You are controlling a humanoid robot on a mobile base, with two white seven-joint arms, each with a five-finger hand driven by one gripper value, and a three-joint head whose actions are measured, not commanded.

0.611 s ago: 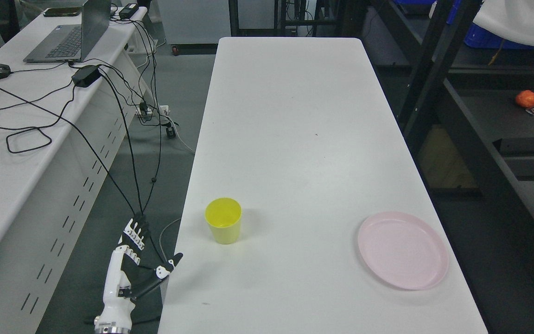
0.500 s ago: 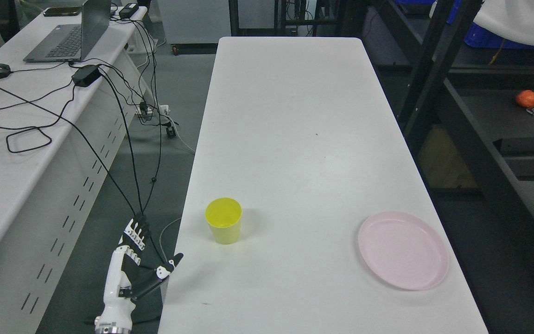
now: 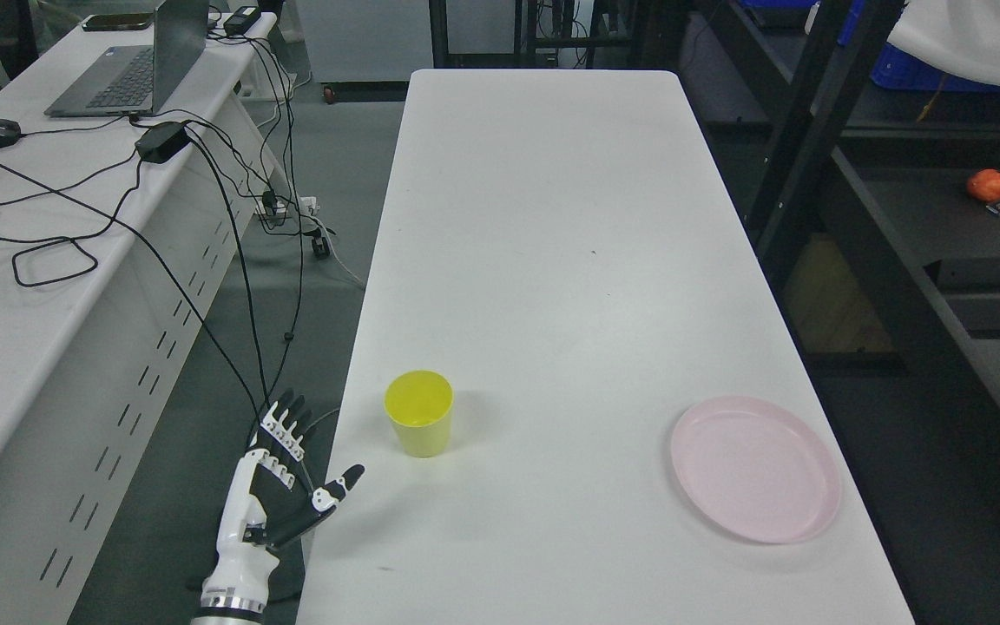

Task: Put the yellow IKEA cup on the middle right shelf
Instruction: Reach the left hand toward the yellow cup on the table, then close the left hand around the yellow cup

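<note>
Head view, step: approach, by my reading; the small yellow plastic cup (image 3: 418, 424) stands upright and untouched on the long white table (image 3: 552, 217), near its left edge.
Head view, next move: likely bring the hand right, to wrap the cup's wall.
Head view, left hand (image 3: 279, 486): white-and-black, fingers spread wide, thumb out over the table edge, holding nothing.
Head view, goal: dark metal shelf rack (image 3: 899, 260) at right, well apart from the cup.
</note>
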